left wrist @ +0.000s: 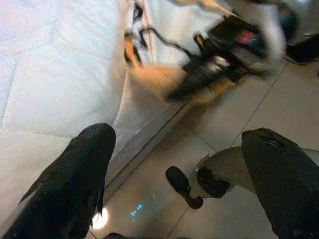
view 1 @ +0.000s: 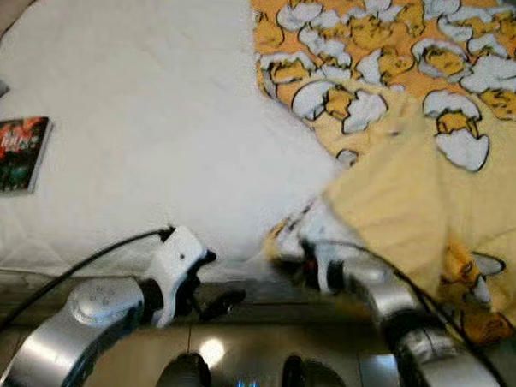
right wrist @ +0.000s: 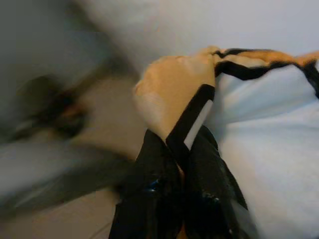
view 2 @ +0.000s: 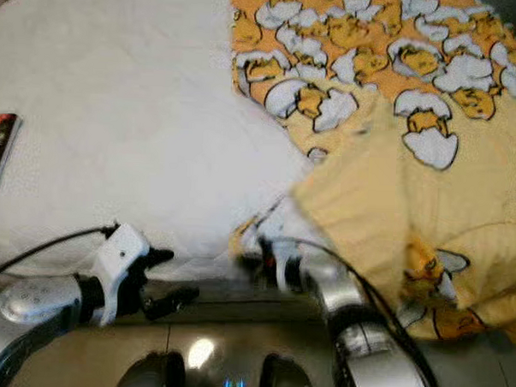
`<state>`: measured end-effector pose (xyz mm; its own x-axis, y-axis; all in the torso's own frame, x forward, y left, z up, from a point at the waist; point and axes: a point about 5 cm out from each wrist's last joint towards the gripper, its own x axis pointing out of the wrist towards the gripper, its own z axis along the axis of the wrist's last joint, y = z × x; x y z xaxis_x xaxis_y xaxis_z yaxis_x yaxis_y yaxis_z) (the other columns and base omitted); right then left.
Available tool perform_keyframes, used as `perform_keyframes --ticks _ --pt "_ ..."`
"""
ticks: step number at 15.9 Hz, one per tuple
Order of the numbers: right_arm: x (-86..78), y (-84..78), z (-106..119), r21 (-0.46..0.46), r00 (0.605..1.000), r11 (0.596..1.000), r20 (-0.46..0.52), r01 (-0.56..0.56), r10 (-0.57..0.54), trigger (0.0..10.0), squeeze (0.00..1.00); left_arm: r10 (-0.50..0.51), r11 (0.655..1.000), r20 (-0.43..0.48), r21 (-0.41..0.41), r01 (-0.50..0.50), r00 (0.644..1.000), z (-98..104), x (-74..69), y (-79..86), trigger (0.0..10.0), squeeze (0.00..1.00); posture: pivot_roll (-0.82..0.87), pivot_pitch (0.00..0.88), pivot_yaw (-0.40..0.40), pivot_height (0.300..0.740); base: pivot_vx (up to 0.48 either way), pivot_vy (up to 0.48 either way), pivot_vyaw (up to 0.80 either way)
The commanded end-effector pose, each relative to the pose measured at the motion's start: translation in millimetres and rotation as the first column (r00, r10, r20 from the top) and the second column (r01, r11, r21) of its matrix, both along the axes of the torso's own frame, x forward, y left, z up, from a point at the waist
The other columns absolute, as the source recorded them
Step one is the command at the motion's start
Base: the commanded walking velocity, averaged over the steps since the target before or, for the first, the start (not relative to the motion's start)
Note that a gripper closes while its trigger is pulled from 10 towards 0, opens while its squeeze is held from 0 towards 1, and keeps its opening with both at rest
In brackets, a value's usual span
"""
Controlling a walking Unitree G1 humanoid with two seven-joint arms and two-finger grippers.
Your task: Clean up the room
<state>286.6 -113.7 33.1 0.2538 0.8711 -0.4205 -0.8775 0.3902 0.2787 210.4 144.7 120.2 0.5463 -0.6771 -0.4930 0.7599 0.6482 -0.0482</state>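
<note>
Blanket (right wrist: 174, 89) corner pinched in right tool (right wrist: 182, 149)

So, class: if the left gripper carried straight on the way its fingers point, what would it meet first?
Probably the right gripper, shut on the yellow blanket by the white bed's edge; depth is unclear.

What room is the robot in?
Most likely a bedroom: a bed with a white quilted cover, a yellow cartoon-print blanket that the right pincer grips, and a book lying on it.
</note>
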Motion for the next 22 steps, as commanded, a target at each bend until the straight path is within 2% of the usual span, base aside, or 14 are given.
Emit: perform_keyframes --ticks 1,3,4,5,6,7,8,10,11,13,16,18,22 --pt "-6.0 4.7 8 0.058 0.994 0.992 -0.022 -0.109 0.111 0.0 0.0 -0.021 1.0 -0.022 -0.001 0.021 1.0 -2 -4.1 -2.4 10.0 0.0 0.12 0.169 0.023 0.74 0.0 0.0 0.0" --pt "-25.5 -0.8 12 0.114 0.961 0.96 -0.08 -0.255 0.264 0.0 0.0 -0.069 0.997 -0.062 -0.02 0.068 0.996 -3 -12.0 -7.5 10.0 0.0 0.11 0.163 0.036 0.74 0.0 0.0 0.0" --pt "-29.1 -2.1 13 0.125 0.95 0.95 -0.097 -0.285 0.298 0.0 0.0 -0.083 0.996 -0.071 -0.021 0.082 0.994 -4 -14.1 -8.2 10.0 0.0 0.11 0.163 0.036 0.74 0.0 0.0 0.0" --pt "-36.0 -4.7 10 0.086 0.927 0.932 -0.11 -0.351 0.359 0.0 0.0 -0.106 0.994 -0.087 -0.019 0.104 0.991 -5 -16.7 -8.9 10.0 0.0 0.11 0.16 0.043 0.74 0.0 0.0 0.0" --pt "-37.9 -5.9 5 0.0 0.929 0.934 -0.1 -0.358 0.356 10.0 0.0 -0.109 0.994 -0.088 -0.015 0.108 0.99 -5 -15.4 -8.5 10.0 0.0 0.11 0.16 0.043 0.74 0.0 0.0 0.0" --pt "-38.5 -6.8 2 -0.031 0.934 0.939 -0.119 -0.342 0.336 10.0 0.2 -0.107 0.994 -0.085 -0.013 0.106 0.991 -5 -14.0 -8.4 10.0 0.0 0.11 0.154 0.041 0.74 0.0 0.0 0.0" --pt "-39.3 -7.3 1 -0.055 0.94 0.943 -0.12 -0.328 0.32 10.0 0.97 -0.105 0.994 -0.083 -0.011 0.104 0.991 -5 -12.8 -8.3 10.0 0.0 0.11 0.149 0.041 0.74 0.0 0.0 0.0" --pt "-40.1 -7.9 0 -0.066 0.947 0.951 -0.139 -0.301 0.29 10.0 1.0 -0.102 0.995 -0.08 -0.009 0.101 0.992 -5 -11.7 -8.0 10.0 0.0 0.11 0.148 0.041 0.74 0.0 0.0 0.0" --pt "-43.6 -9.1 -5 -0.117 0.96 0.957 -0.129 -0.265 0.25 10.0 1.0 -0.095 0.995 -0.079 -0.005 0.095 0.992 -6 -10.2 -7.3 10.0 0.0 0.1 0.13 0.044 0.74 0.0 0.0 0.0" --pt "-44.2 -9.3 -7 -0.128 0.965 0.96 -0.119 -0.249 0.235 10.0 1.0 -0.093 0.996 -0.079 -0.003 0.093 0.992 -7 -9.7 -7.2 10.0 0.0 0.1 0.13 0.044 0.74 0.0 0.0 0.0" --pt "-50.0 -7.8 3 -0.073 0.97 0.97 -0.087 -0.234 0.227 10.0 1.0 -0.087 0.996 -0.072 -0.009 0.086 0.994 -8 -3.9 -9.7 10.0 0.0 0.08 0.109 0.045 0.74 0.0 0.0 0.0" --pt "-51.7 -7.0 4 -0.074 0.97 0.97 -0.084 -0.233 0.227 10.0 1.0 -0.086 0.996 -0.071 -0.009 0.086 0.994 -8 -3.5 -9.6 10.0 0.0 0.08 0.108 0.045 0.74 0.0 0.0 0.0" --pt "-54.0 -2.7 -3 -0.138 0.987 0.978 -0.066 -0.157 0.15 10.0 1.0 -0.079 0.997 -0.071 0.001 0.08 0.994 -10 -2.8 -7.2 10.0 0.0 0.08 0.097 0.035 0.74 0.0 0.0 0.0"
